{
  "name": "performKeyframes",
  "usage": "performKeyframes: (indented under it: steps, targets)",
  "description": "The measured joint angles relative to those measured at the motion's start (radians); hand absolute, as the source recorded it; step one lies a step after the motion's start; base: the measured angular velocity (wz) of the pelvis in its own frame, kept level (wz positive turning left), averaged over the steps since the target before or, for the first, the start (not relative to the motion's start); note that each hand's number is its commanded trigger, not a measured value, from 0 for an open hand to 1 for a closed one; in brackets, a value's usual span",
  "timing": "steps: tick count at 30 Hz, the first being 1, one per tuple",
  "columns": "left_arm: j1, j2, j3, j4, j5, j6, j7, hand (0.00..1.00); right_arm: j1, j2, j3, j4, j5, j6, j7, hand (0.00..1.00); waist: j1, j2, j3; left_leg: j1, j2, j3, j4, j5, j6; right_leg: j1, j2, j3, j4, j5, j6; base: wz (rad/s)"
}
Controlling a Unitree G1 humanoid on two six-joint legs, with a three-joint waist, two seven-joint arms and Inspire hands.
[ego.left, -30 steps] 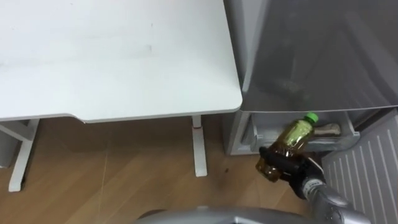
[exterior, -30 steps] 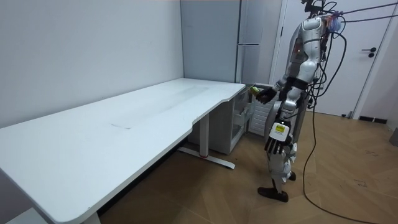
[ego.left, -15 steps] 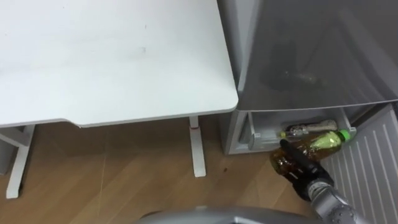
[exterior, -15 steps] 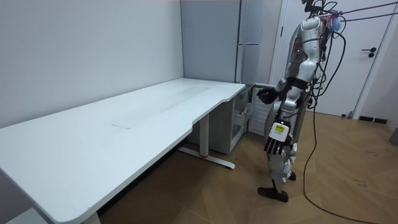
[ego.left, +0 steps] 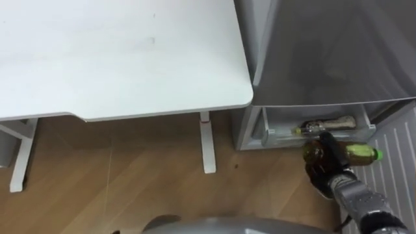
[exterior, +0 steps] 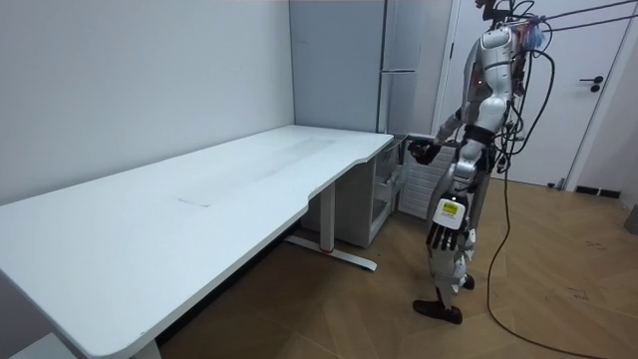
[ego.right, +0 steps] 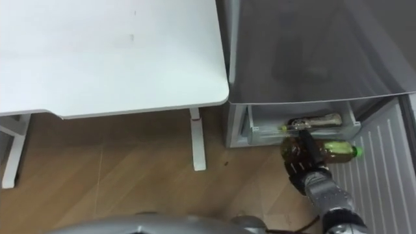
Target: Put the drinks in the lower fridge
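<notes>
An amber drink bottle (ego.left: 348,153) with a green cap lies sideways in my right hand (ego.left: 325,174), cap pointing right. The hand is shut on the bottle and holds it just in front of the open lower compartment (ego.left: 273,130) of the grey fridge (ego.left: 325,52). In the right eye view the bottle (ego.right: 331,151) and the right hand (ego.right: 305,172) sit at the lower right. A second bottle (ego.left: 328,124) lies on its side inside the compartment. In the room view my left hand (exterior: 439,233) hangs at my side with relaxed fingers, and the right hand (exterior: 423,152) reaches toward the fridge.
A white table (ego.left: 117,58) stands to my left, its corner close to the fridge, with its leg (ego.left: 207,143) on the wooden floor. The open fridge door (ego.left: 398,175) with ribbed lining stands at the right. In the room view I stand to the right of both the table and that door.
The bottle has tipped from cap-up to lying sideways with its cap to the right. My right hand has carried it rightward, closer to the open compartment.
</notes>
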Motion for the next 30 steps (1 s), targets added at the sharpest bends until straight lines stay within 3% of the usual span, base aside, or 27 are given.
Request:
performKeyframes:
  steps: [3,4,6,10,13,24,28,30]
  targets:
    - [-0.078,0.017,-0.005,0.032,-0.003,-0.014,0.016,0.00,-0.131,-0.018,-0.003,0.097,0.000,-0.001,-0.008,1.00,0.018,-0.013,0.0140,-0.099,-0.002,-0.004,0.053,0.006,0.010,-0.116,-0.016,0.001,0.090,-0.018,-0.004,0.07]
    - [-0.093,0.020,-0.015,0.033,-0.002,-0.016,0.020,0.00,-0.150,-0.020,-0.004,0.107,0.000,-0.001,-0.008,1.00,0.021,-0.016,0.0158,-0.120,-0.002,-0.006,0.067,0.006,0.010,-0.136,-0.018,0.001,0.103,-0.021,-0.005,0.08]
    - [-0.158,0.024,-0.042,0.048,-0.003,-0.026,0.034,0.00,-0.200,-0.022,-0.003,0.136,-0.003,-0.012,-0.014,1.00,0.034,-0.033,0.0276,-0.192,-0.008,-0.011,0.121,0.003,0.018,-0.215,-0.035,0.002,0.182,-0.046,-0.007,0.12]
    - [-0.279,0.019,-0.061,0.091,-0.005,-0.046,0.061,0.00,-0.277,-0.035,-0.003,0.184,0.000,-0.014,-0.025,1.00,0.074,-0.037,0.0313,-0.344,-0.011,-0.013,0.223,-0.006,0.029,-0.377,-0.054,0.018,0.314,-0.071,-0.011,0.03]
    - [-0.324,0.005,-0.062,0.091,-0.018,-0.075,0.088,0.00,-0.312,-0.049,-0.003,0.213,-0.002,-0.014,-0.039,1.00,0.102,-0.040,0.0333,-0.427,-0.021,-0.011,0.264,-0.006,0.034,-0.476,-0.074,0.031,0.387,-0.083,-0.012,0.00]
    - [-0.333,0.019,-0.093,0.082,-0.024,-0.103,0.213,0.00,-0.441,-0.153,0.031,0.200,-0.030,-0.010,-0.159,1.00,0.139,-0.058,0.0445,-0.708,-0.019,-0.008,0.408,-0.008,0.041,-0.769,-0.090,0.057,0.555,-0.097,-0.020,0.00]
    - [-0.325,0.031,-0.142,0.087,-0.035,-0.103,0.241,0.00,-0.484,-0.184,0.068,0.195,-0.034,-0.010,-0.214,1.00,0.139,-0.065,0.0483,-0.759,-0.020,-0.010,0.431,-0.006,0.046,-0.819,-0.093,0.058,0.580,-0.096,-0.025,0.02]
    - [-0.328,0.046,-0.178,0.089,-0.061,-0.103,0.260,0.00,-0.517,-0.189,0.090,0.165,-0.036,-0.010,-0.268,1.00,0.136,-0.082,0.0497,-0.802,-0.019,-0.011,0.455,-0.006,0.047,-0.861,-0.098,0.058,0.607,-0.102,-0.033,0.03]
